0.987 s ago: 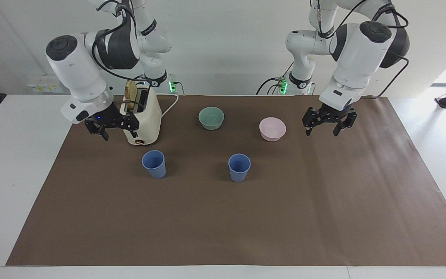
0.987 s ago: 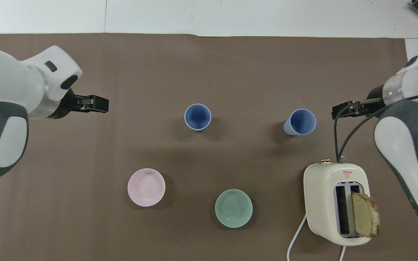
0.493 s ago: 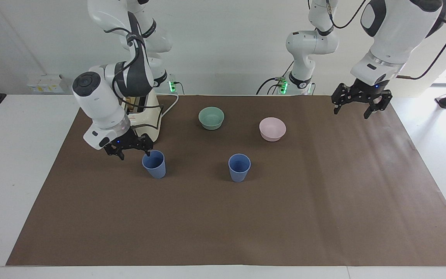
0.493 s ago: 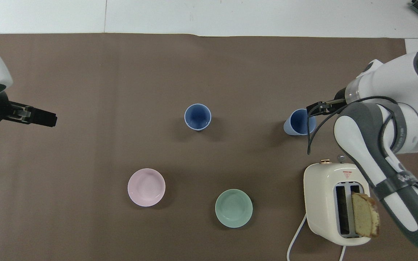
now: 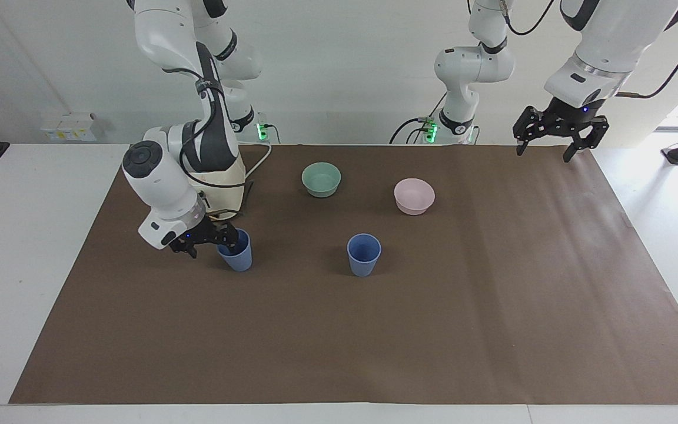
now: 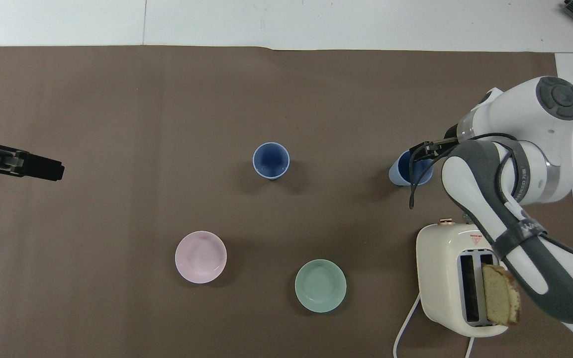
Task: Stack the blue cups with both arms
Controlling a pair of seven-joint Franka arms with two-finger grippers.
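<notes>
Two blue cups stand upright on the brown mat. One blue cup (image 5: 364, 255) is mid-table and also shows in the overhead view (image 6: 271, 160). The other cup (image 5: 240, 258) stands toward the right arm's end (image 6: 400, 173). My right gripper (image 5: 210, 242) is low at this cup's rim, open, with one finger at or inside the rim and the other outside it; the overhead view shows it over the rim (image 6: 420, 150). My left gripper (image 5: 544, 150) is open and empty, raised high over the mat's side at the left arm's end (image 6: 57, 170).
A cream toaster (image 6: 445, 268) with a slice of bread in it stands nearer the robots than the right gripper's cup, partly hidden by the right arm (image 5: 227, 176). A mint-green bowl (image 5: 321, 179) and a pale pink bowl (image 5: 414, 195) sit nearer the robots than the cups.
The right gripper came down to the rim of the nearby blue cup. The left gripper rose and drew back toward the left arm's end. The cups have not moved.
</notes>
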